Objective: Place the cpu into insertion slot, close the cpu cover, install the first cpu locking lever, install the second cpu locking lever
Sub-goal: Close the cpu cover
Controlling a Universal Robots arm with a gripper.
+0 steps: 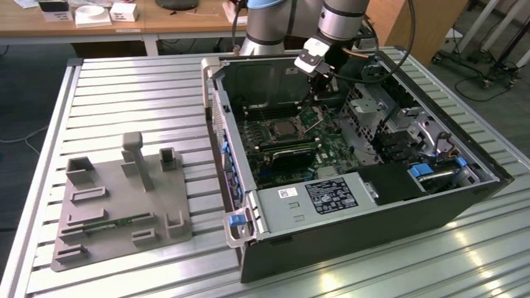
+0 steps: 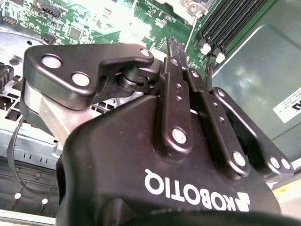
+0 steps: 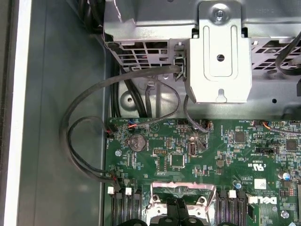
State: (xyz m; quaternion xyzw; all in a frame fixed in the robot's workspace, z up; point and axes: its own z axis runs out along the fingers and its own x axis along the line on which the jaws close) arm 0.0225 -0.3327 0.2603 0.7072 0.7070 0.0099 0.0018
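Note:
The open computer case [image 1: 463,205] lies on the slatted table. On its motherboard the cpu [image 1: 286,129] rests flat in the socket, a dull silver square. Just to the exterior view's right of it the cpu cover [image 1: 314,115] stands tilted up on its hinge. My gripper [image 1: 316,102] reaches down into the case, its tips at the cover's upper edge. In the first wrist view the silvery cover [image 3: 162,190] sits around the dark gripper [image 3: 178,212]. The second wrist view shows the gripper [image 2: 171,44] with its fingers [image 2: 176,84] pressed together. They do not pinch the cover.
A metal drive cage [image 3: 221,61] and looping cables [image 3: 80,141] sit close beside the socket. A grey labelled box [image 1: 319,195] fills the case's near end. Memory slots [image 2: 225,23] run alongside the socket. A grey fixture plate [image 1: 116,205] lies on the table at the exterior view's left.

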